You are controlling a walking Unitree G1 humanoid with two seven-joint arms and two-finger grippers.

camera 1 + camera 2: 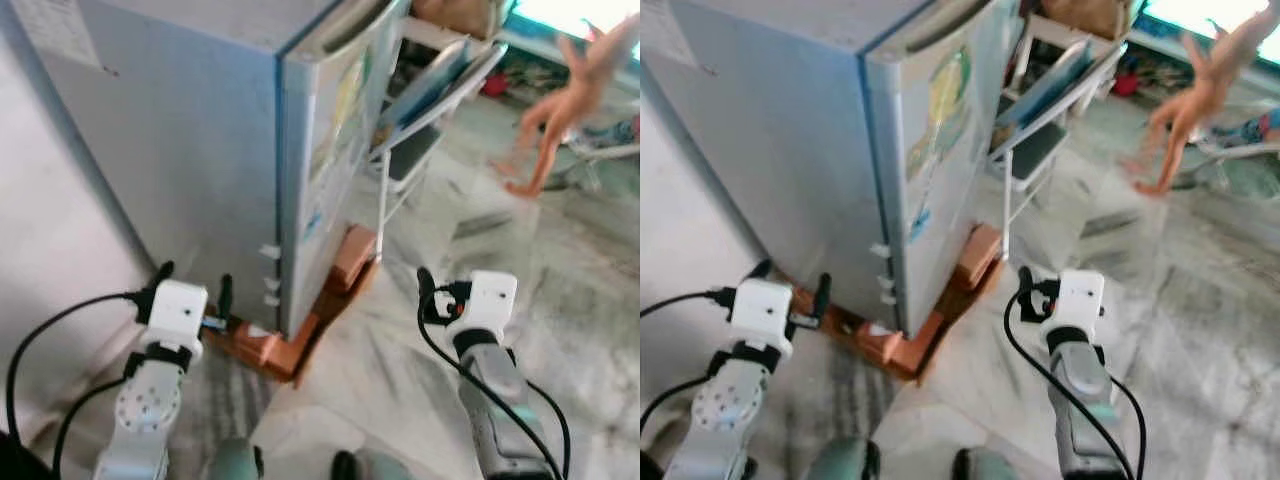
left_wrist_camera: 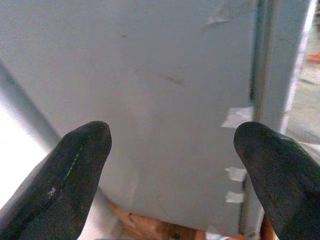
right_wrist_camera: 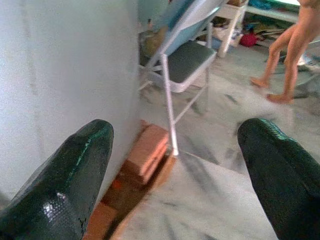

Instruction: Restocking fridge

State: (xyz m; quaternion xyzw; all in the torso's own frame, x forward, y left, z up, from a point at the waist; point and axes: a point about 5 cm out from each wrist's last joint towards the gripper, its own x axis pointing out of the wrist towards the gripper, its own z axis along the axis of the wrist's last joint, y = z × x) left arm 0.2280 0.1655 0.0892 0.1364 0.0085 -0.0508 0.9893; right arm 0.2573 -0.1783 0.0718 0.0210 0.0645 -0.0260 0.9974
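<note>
Facing a pale blue fridge (image 1: 200, 140), door shut, raised on orange bricks (image 1: 290, 345) on the marble floor (image 1: 520, 290) | left tool (image 2: 170, 150) spread, empty, near the fridge's side | right tool (image 3: 175, 165) spread, empty, near its front corner | folding chair (image 3: 187, 60) beside fridge | person's bare legs (image 1: 560, 110) well beyond

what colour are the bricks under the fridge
Reddish-orange bricks, beneath the pale blue-grey fridge; clearest in the left eye view.
</note>
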